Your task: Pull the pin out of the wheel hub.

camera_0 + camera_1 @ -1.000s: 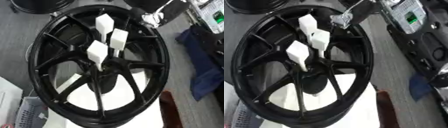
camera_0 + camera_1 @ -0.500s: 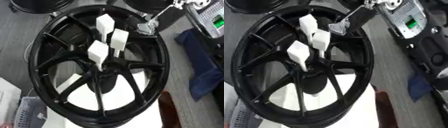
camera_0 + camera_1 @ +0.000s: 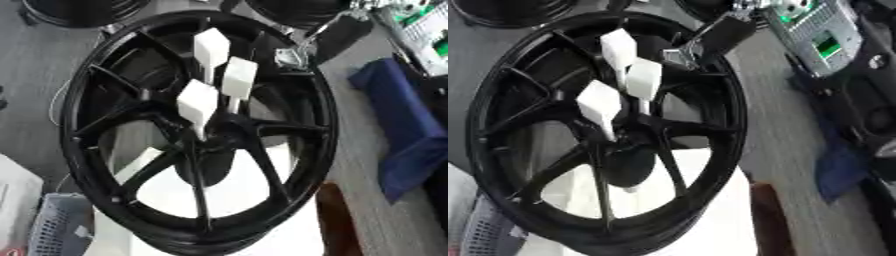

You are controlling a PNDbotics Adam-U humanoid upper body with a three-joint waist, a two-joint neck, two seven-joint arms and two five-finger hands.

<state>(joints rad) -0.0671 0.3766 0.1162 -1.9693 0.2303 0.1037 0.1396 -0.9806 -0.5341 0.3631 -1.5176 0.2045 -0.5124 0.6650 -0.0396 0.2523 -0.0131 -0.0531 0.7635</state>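
While the black wheel [image 3: 197, 135] lies flat across the middle of the worktop [image 3: 350, 150], three white pins stand up out of its hub [image 3: 210, 145]. Far pin [image 3: 211, 47], middle pin [image 3: 239, 77], near pin [image 3: 198, 102], each a white block on a thin stem, all seated, set in a triangle near the wheel's centre. Coming in from the far right corner is the right hand [image 3: 682, 56], dark arm and silver tip, sitting over the wheel's far right rim, just beside the middle pin but not touching it. Its fingers are too blurred to read; whether spread or closed, I cannot tell. Nothing shows between them. Blue cloth [image 3: 398, 130] lies along the right edge of the worktop, a grey basket [image 3: 57, 225] at the near left corner, and white sheet [image 3: 227, 190] shows through the spokes under the wheel.
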